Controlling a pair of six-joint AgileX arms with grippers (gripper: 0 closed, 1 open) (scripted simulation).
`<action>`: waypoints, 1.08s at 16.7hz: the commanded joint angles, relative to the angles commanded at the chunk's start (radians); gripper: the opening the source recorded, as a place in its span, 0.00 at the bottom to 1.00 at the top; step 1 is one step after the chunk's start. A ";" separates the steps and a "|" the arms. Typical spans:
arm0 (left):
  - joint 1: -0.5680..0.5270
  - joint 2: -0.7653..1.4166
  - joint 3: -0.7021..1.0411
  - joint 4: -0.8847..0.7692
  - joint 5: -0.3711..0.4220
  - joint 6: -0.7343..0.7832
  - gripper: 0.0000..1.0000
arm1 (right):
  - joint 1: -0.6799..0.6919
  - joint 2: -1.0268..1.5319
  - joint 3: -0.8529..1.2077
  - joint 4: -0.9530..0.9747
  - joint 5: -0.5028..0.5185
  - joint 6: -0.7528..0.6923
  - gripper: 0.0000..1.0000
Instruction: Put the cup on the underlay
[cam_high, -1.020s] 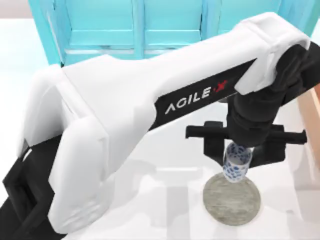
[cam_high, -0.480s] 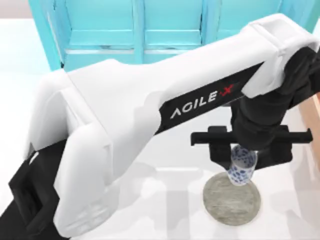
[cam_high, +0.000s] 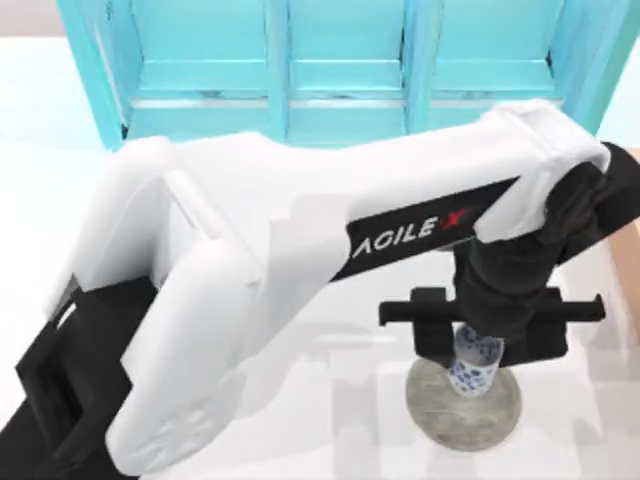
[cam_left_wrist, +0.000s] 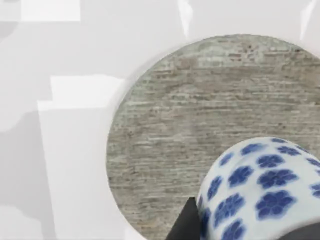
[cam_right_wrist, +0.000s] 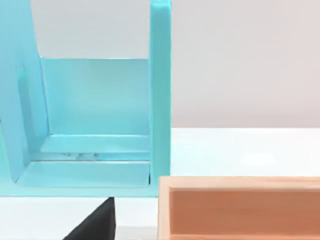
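The cup (cam_high: 476, 364), white with blue flowers, hangs between the fingers of my left gripper (cam_high: 478, 348), which is shut on it. It is directly over the far part of the underlay (cam_high: 463, 412), a flat mottled grey disc on the white table at the front right. In the left wrist view the cup (cam_left_wrist: 265, 190) fills the near corner, with a dark fingertip (cam_left_wrist: 183, 225) at its side and the underlay (cam_left_wrist: 200, 125) spread beneath it. Whether the cup's base touches the disc is hidden by the gripper. My right arm's wrist camera faces the shelf and box.
A turquoise shelf unit (cam_high: 290, 70) stands along the back of the table. An orange-brown wooden box (cam_right_wrist: 240, 207) sits at the right side, close to the shelf (cam_right_wrist: 100, 125). My left arm's white link (cam_high: 300, 230) stretches across the middle of the table.
My left gripper has come down with the cup toward the grey disc. The cup now overlaps the disc's far part more than before.
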 joint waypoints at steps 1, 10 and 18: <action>0.000 0.002 -0.027 0.027 0.001 -0.001 0.00 | 0.000 0.000 0.000 0.000 0.000 0.000 1.00; 0.001 0.004 -0.051 0.051 0.002 -0.003 0.30 | 0.000 0.000 0.000 0.000 0.000 0.000 1.00; 0.001 0.004 -0.051 0.051 0.002 -0.003 0.90 | 0.000 0.000 0.000 0.000 0.000 0.000 1.00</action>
